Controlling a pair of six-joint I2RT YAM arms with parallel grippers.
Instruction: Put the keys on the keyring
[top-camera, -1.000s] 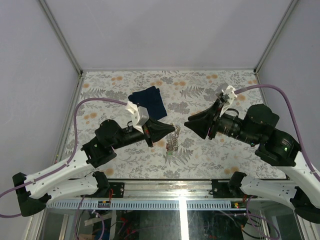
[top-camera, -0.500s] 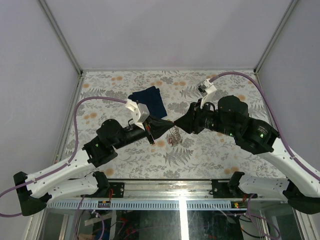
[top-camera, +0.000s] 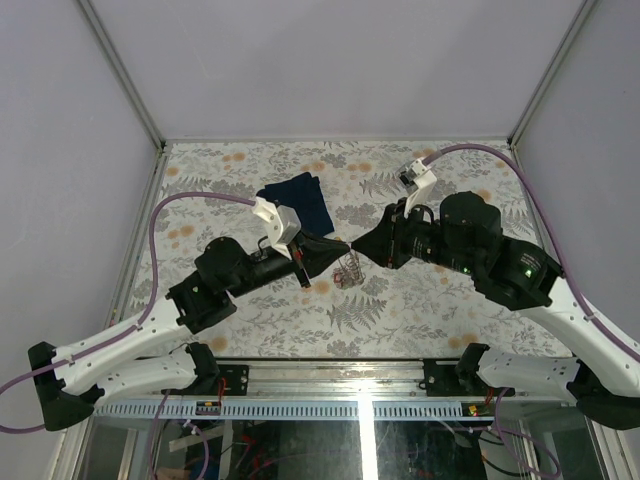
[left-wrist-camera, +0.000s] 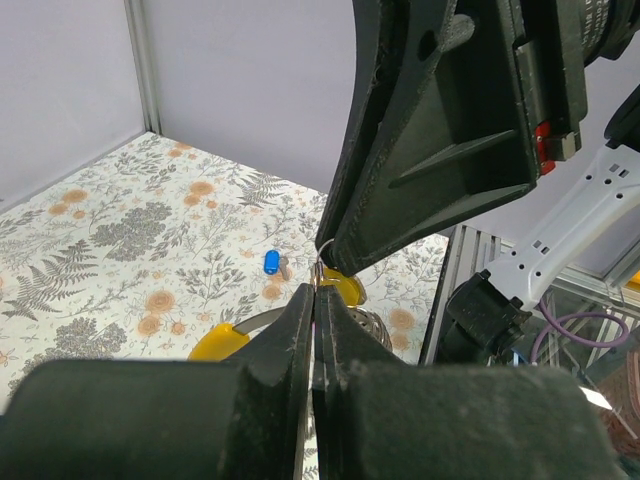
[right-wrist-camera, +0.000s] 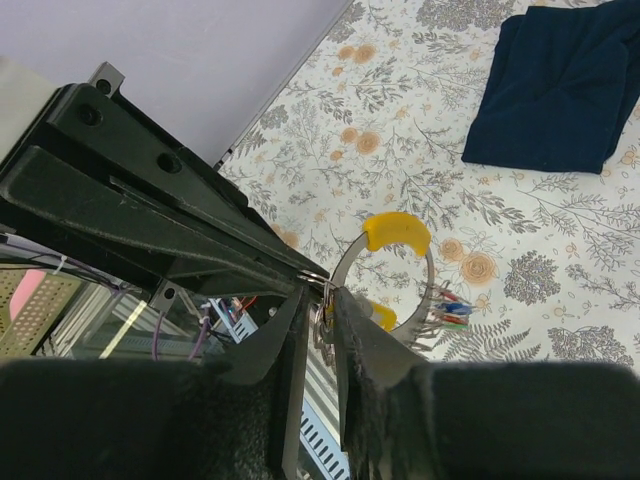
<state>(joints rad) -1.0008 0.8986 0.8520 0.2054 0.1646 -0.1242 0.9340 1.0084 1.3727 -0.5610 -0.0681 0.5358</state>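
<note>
Navy cloth (top-camera: 298, 200), blue key (left-wrist-camera: 271, 262) on floral table (top-camera: 450, 300)

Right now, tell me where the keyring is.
The keyring hangs over the middle of the table in the top view, pinched in the left gripper where it meets the right gripper, just near-side of the navy cloth.

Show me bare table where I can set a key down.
Free: the far-left patch between navy cloth and left wall; the near strip from keyring to the table edge. Crowded: mid-table, where left gripper and right gripper meet at the keyring.
</note>
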